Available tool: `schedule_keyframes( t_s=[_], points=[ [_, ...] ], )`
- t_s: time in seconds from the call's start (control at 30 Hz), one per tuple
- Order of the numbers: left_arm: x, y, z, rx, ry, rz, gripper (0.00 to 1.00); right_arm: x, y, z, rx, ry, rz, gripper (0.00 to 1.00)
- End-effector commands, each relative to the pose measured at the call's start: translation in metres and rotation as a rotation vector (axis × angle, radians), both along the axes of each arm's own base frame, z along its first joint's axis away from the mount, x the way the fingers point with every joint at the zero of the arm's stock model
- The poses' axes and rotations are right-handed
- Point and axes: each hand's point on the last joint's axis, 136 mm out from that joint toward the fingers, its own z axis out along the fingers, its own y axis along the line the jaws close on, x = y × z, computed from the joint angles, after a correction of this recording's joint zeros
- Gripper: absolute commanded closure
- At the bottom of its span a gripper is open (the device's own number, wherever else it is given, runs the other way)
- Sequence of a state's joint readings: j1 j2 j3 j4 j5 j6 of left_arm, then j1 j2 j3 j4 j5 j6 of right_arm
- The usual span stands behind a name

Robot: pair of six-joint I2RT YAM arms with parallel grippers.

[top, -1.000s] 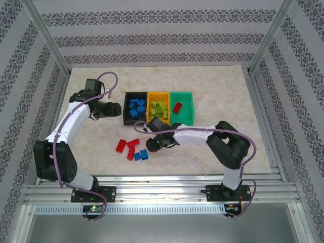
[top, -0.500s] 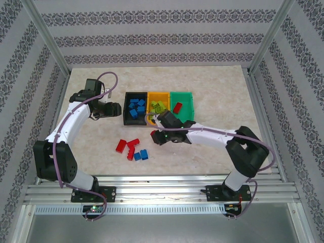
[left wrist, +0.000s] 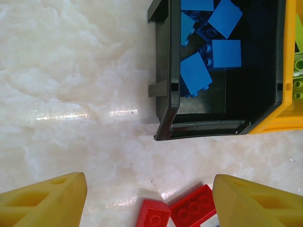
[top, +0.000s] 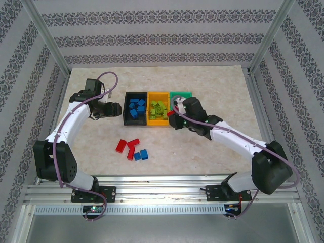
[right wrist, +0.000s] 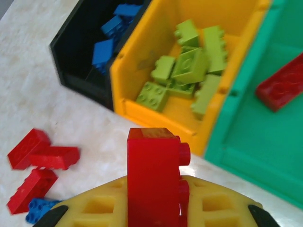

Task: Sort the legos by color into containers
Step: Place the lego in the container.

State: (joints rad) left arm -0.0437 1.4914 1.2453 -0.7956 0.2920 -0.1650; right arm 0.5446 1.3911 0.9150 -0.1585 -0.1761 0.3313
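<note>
My right gripper [top: 174,119] is shut on a red lego [right wrist: 152,175], held on end above the table just in front of the containers. The green bin [right wrist: 255,137] holds one red brick [right wrist: 281,84]. Several lime bricks [right wrist: 189,66] lie in the orange bin [top: 158,119], and several blue bricks [left wrist: 196,73] in the black bin [left wrist: 165,71]. My left gripper [top: 114,109] hangs open [left wrist: 149,203] left of the black bin with nothing between its fingers. Loose red bricks [top: 126,146] and blue bricks [top: 141,155] lie on the table in front of the bins.
The three bins stand side by side at mid table, with the right arm lying across part of the green bin [top: 181,94]. A metal frame with patterned walls surrounds the marbled tabletop [top: 223,91].
My right arm has swung from the loose pile up and to the right, carrying the red brick to the front of the orange and green bins. The left arm has stayed still.
</note>
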Motion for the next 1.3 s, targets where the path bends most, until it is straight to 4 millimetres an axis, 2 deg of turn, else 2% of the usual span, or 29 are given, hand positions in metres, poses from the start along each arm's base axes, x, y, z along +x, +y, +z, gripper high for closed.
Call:
schedule_keyframes(
  t_s=[0.0, 0.1, 0.27, 0.43, 0.57, 0.63, 0.7, 0.73, 0.8, 1.17, 1.27],
  points=[
    [0.001, 0.000, 0.000, -0.023, -0.006, 0.008, 0.29, 0.015, -0.020, 0.003, 0.017, -0.001, -0.041, 0.84],
    [0.001, 0.001, 0.000, -0.022, -0.006, 0.010, 0.29, 0.030, -0.035, 0.004, 0.037, 0.017, -0.085, 0.83],
    [0.001, 0.000, -0.001, -0.024, -0.002, 0.009, 0.29, 0.048, -0.055, -0.006, 0.046, 0.056, -0.156, 0.83],
    [0.001, 0.000, -0.002, -0.027, -0.003, 0.007, 0.29, 0.060, -0.061, -0.020, -0.015, 0.118, -0.174, 0.80],
    [0.002, -0.003, -0.003, -0.040, 0.002, 0.003, 0.29, 0.071, -0.059, -0.030, -0.032, 0.143, -0.171, 0.78],
    [0.002, -0.003, -0.003, -0.043, 0.000, 0.000, 0.29, 0.077, -0.057, -0.037, -0.039, 0.163, -0.167, 0.73],
    [0.002, -0.004, -0.003, -0.048, -0.001, -0.001, 0.29, 0.081, -0.055, -0.041, -0.045, 0.179, -0.164, 0.61],
    [0.002, -0.005, -0.003, -0.051, 0.000, -0.004, 0.29, 0.081, -0.053, -0.042, -0.047, 0.183, -0.158, 0.53],
    [0.002, -0.006, -0.003, -0.056, 0.000, -0.006, 0.29, 0.082, -0.050, -0.042, -0.040, 0.183, -0.145, 0.49],
    [0.002, -0.008, -0.003, -0.067, 0.000, -0.010, 0.29, 0.068, -0.043, -0.025, -0.034, 0.133, -0.109, 0.48],
    [0.002, -0.008, -0.003, -0.069, 0.000, -0.010, 0.29, 0.061, -0.035, -0.021, -0.024, 0.122, -0.077, 0.48]
  ],
)
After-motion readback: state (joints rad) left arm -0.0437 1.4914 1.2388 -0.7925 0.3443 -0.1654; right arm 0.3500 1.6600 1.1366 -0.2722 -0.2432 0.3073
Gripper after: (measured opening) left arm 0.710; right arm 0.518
